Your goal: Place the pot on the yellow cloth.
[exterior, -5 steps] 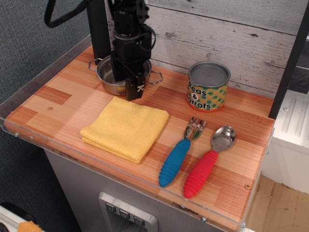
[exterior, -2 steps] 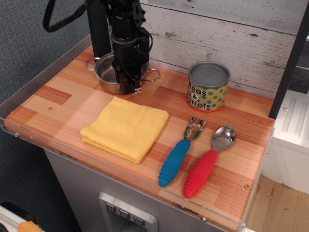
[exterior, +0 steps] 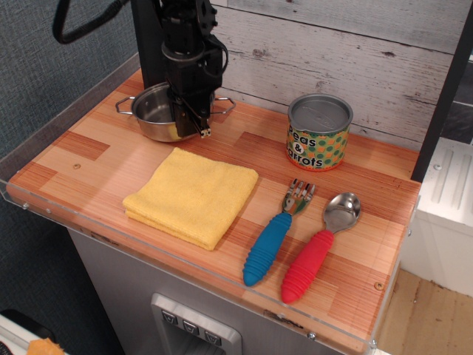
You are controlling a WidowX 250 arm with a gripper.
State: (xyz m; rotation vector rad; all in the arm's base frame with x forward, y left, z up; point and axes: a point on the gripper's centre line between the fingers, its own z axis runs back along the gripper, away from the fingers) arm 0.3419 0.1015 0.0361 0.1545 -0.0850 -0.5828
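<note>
— So, what do you have on screen?

— I see the gripper (exterior: 194,127) down over the pot (exterior: 157,113), at the pot's right rim. One finger (exterior: 179,111) reaches inside the bowl and the other sits outside the wall, so I read it as clamped on the rim, though the contact itself is hidden by the arm.

— Where is the pot?

— At the back left of the table (exterior: 369,222), close to the arm's black column. It rests on the wood. It is apart from the cloth (exterior: 192,194), which lies flat in front of it, nearer me.

— Anything else?

— A can (exterior: 318,132) stands upright at the back, well right of the pot. A fork (exterior: 277,233) with a blue handle and a spoon (exterior: 318,248) with a red handle lie side by side, right of the cloth.
</note>
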